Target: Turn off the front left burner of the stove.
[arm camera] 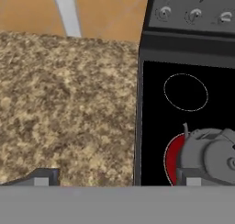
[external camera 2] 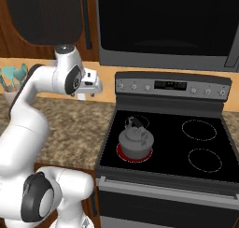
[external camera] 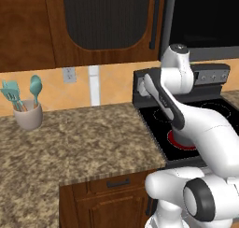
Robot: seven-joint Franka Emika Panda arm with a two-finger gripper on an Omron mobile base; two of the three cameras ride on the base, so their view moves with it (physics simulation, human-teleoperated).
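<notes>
Plainly, the front left burner [external camera 2: 122,152] is glowing red under a grey kettle [external camera 2: 135,138] on the stove [external camera 2: 163,178], and the claw [external camera 2: 94,88] is hanging wide and empty over the granite tabletop [external camera 2: 79,124]. The back-panel knobs [arm camera: 164,13] are likely turning stiffly, wanting a firm pinch across the cap. Which knob is serving this burner is looking too small to tell, and the kettle is hiding most of the ring.

The light was soft and even, with no strong shadows anywhere. Below my hand, the front left burner [arm camera: 170,158] glowed bright red under the grey kettle [arm camera: 209,156]. The granite counter [arm camera: 69,108] under my hand looked fuzzy and blotchy. I saw no glare on the black stove [external camera 2: 172,143] top.
</notes>
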